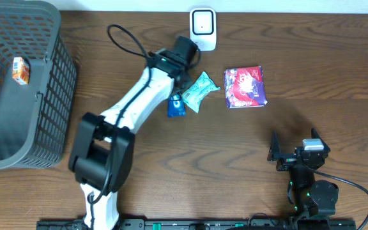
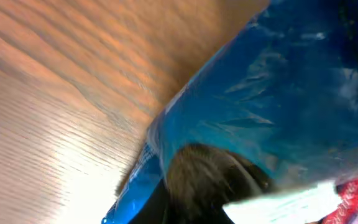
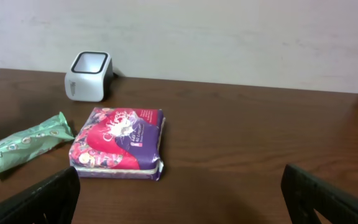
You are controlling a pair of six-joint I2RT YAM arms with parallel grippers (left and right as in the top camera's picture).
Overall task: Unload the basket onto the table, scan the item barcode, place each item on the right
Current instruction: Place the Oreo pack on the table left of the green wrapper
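A white barcode scanner (image 1: 203, 29) (image 3: 89, 76) stands at the back edge of the table. Just in front of it my left gripper (image 1: 179, 89) reaches down onto a small blue packet (image 1: 176, 105). In the left wrist view the blue packet (image 2: 260, 106) fills about half the frame, blurred, with a dark finger (image 2: 210, 180) against it; how the jaws stand is unclear. A green packet (image 1: 200, 91) (image 3: 27, 143) and a red and purple pack (image 1: 245, 86) (image 3: 118, 142) lie to the right. My right gripper (image 1: 297, 153) (image 3: 182, 205) rests open and empty near the front.
A grey mesh basket (image 1: 18, 89) at the left holds a small orange item (image 1: 20, 70). A black cable (image 1: 123, 38) loops behind the left arm. Bare wood lies between the right gripper and the packs.
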